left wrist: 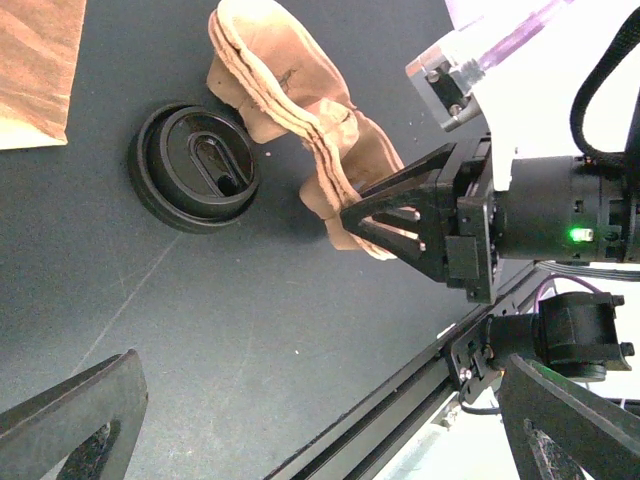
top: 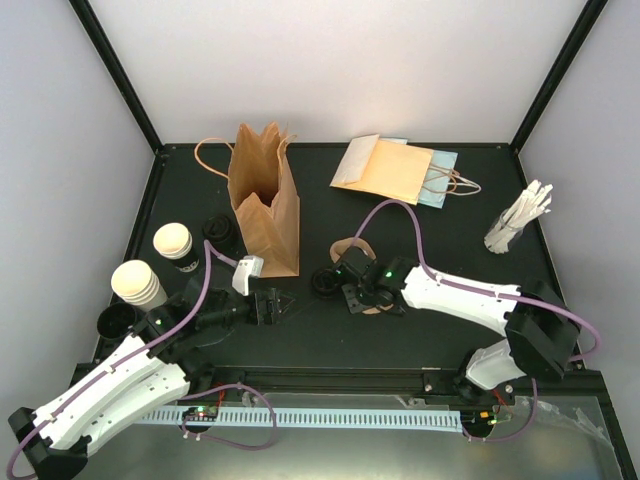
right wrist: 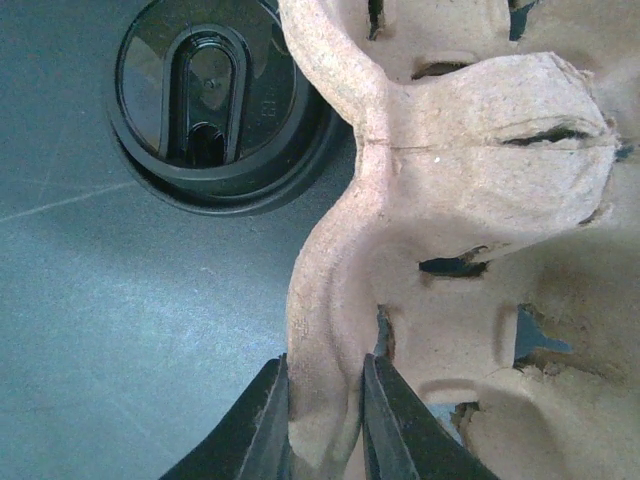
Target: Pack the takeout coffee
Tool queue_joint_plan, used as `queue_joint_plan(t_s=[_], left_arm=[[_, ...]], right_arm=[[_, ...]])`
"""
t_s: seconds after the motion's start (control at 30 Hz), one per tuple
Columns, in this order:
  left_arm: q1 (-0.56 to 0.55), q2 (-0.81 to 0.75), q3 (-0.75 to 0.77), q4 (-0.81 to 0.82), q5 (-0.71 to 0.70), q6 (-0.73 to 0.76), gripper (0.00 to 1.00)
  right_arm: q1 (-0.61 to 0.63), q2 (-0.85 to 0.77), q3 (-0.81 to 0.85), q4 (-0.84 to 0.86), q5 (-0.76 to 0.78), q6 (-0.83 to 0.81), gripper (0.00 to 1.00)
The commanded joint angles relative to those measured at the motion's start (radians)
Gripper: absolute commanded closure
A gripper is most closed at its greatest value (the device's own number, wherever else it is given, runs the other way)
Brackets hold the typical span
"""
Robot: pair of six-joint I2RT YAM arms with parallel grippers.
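Coffee cups are sitting at the left of the table [top: 450, 240], near cup [top: 139, 283] and far cup [top: 173, 243] both standing upright, close together. I'm seeing my left gripper [top: 284, 303] hanging wide open just right of them, holding nothing. Brown paper bag [top: 265, 205] is standing upright behind it, mouth open. Black lid [right wrist: 205, 95] is lying just beside the pulp carrier [right wrist: 480, 200], and my right gripper [right wrist: 325, 425] is pinching the carrier's edge wall between both fingers.
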State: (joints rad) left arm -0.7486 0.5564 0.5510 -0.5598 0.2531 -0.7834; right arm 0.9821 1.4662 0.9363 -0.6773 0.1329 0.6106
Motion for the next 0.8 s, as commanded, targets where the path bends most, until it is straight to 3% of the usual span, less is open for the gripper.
queue_joint_plan(t_s=[0.0, 0.77], left_arm=[[-0.008, 0.002, -0.003, 0.023, 0.003, -0.011, 0.01], [-0.008, 0.001, -0.016, 0.037, 0.017, -0.024, 0.01]], right_arm=[[0.004, -0.051, 0.009, -0.011, 0.033, 0.011, 0.8], [-0.018, -0.162, 0.039, -0.039, -0.007, 0.01, 0.78]])
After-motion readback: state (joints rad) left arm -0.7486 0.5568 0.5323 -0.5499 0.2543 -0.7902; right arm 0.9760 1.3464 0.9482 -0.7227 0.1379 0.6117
